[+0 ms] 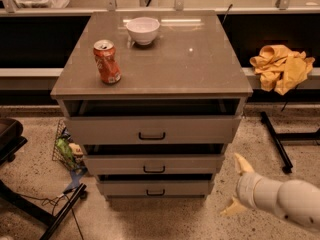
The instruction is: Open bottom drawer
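The bottom drawer [125, 188] was grey-beige with a small black bar handle, like the two fronts above it. The cabinet top [175, 59] was a glossy brown-grey with pale reflections. On it, the can [107, 62] at the near left was red-orange with white markings, and the bowl [143, 30] farther back was white. The cloth [281, 66] at the right was mustard yellow. The floor [200, 224] was beige, speckled dark. The gripper [236, 186], low at the near right beside the cabinet, had cream fingers spread apart on an off-white arm.
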Tool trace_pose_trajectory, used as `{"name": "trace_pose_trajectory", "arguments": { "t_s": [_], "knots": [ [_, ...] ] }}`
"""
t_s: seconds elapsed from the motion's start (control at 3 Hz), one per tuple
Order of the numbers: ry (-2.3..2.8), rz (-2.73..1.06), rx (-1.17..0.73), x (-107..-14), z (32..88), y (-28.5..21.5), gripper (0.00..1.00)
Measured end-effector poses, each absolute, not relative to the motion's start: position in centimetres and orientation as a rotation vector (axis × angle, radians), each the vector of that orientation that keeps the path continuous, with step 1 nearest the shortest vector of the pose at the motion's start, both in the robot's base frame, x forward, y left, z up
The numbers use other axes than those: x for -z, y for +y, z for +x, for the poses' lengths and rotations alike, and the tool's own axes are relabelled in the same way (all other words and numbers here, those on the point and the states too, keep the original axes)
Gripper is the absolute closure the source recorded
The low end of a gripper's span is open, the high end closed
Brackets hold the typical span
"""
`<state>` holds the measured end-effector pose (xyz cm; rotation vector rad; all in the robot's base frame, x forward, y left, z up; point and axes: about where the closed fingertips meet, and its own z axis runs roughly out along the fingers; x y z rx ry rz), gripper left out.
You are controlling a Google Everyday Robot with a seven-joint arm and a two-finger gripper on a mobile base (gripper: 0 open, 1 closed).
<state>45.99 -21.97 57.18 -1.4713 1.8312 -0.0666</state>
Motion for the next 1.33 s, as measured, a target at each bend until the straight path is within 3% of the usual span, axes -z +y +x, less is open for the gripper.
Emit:
{"name": "trace_pose_trajectory", "arguments": {
  "t_s": [0.67, 1.33],
  "knots": [
    [1.788, -1.59, -0.042, -43.1, 43.1, -19.1, 0.0],
    [1.795, -1.631, -0.046, -40.0, 45.4, -17.2, 0.0]
  ]
}}
